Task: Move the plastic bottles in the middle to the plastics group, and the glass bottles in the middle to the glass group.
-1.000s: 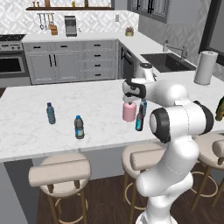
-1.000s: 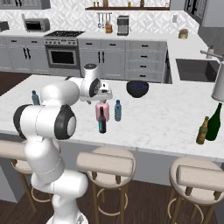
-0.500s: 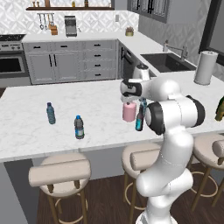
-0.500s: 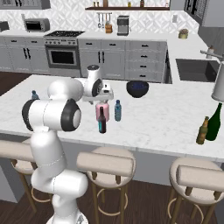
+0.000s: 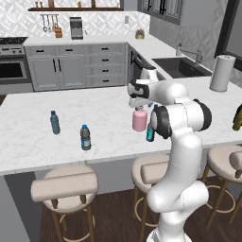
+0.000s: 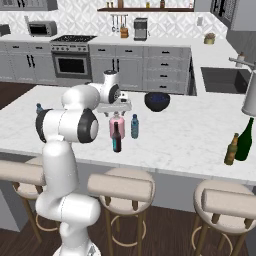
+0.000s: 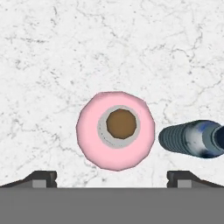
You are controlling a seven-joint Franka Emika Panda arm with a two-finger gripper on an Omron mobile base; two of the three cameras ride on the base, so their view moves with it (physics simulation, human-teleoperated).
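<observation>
A: Fingers first. What state?

B: Gripper (image 7: 112,178) spread wide, nothing between the tips. In the hand view one fingertip (image 7: 41,178) sits low left, the other low right — well apart, both clear of the bottle.

A: What is under it?

B: The squat pink bottle (image 7: 116,130), seen from straight above: pink round body, grey rim, brown mouth. It stands upright on the white marble island counter (image 7: 65,52), roughly centred between the tips. The hand hangs just above its neck in the left base view; contact cannot be told.

A: Neighbours?

B: The slim pale-blue water bottle (image 6: 134,126) just beside the pink one, upright, blue cap. The dark brown-necked bottle with the teal lower part (image 6: 116,138) stands in front of the pink one, nearer the counter's stool edge.

A: The groups?

B: Plastics — a pale teal-blue water bottle (image 5: 55,122) and a blue-capped one with a dark label band (image 5: 85,137), both upright, far down the counter from the arm. Glass — an olive-green bottle (image 6: 245,140) near the opposite end, a smaller brown bottle (image 6: 231,149) touching or just beside it.

A: Anything else?

B: A dark bowl (image 6: 157,101) behind the middle bottles, a white paper-towel roll (image 5: 221,73) by the sink.
</observation>
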